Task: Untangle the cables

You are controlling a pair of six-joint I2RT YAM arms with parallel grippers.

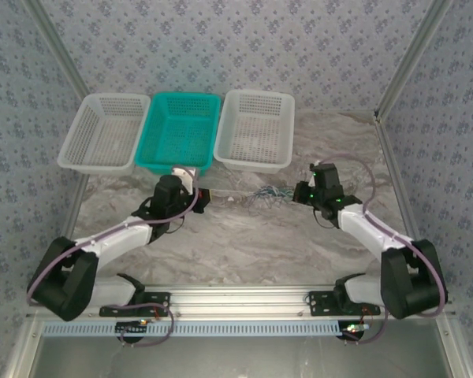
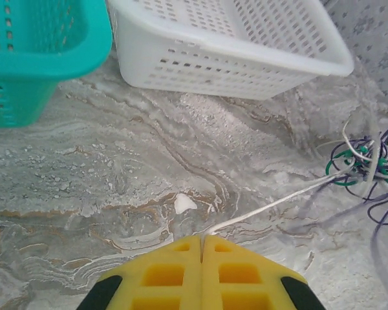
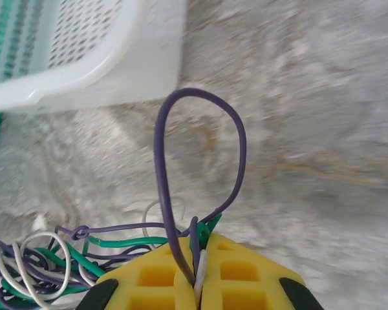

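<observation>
**Cable Separation: Two-Point Hold and Risk Conditions**

**Status.** The cables [image 1: 266,193] lie as a small tangle on the bench [image 1: 244,236], between the two grippers and just in front of the right-hand white basket [image 1: 256,130]. The left gripper [image 2: 202,237] is closed. Its fingers meet on a single white strand [image 2: 278,201] that runs in a nearly straight line across the bench into the tangle. The right gripper [image 3: 197,253] is also closed, but on several wires at once. A purple loop [image 3: 200,97] stands up above its fingers, and a white and a green wire are pinched in the seam beside it.

**Risk conditions (assessment).**

1. **Knot tightening.** The white strand appears to have little slack. Pulling the grippers further apart may cinch the crossings in the tangle instead of opening them.
2. **Whole-bundle drag.** Because the right gripper clamps more than one wire, a pull from the left is likely to move the entire tangle rather than free the white strand.
3. **Slip.** The strand is very thin and held only at the finger seam, so a sharp tug may draw it out of the grip.
4. **Snagging.** The tangle sits near the perforated basket wall, and a loose loop swung that way could catch in an opening.
</observation>
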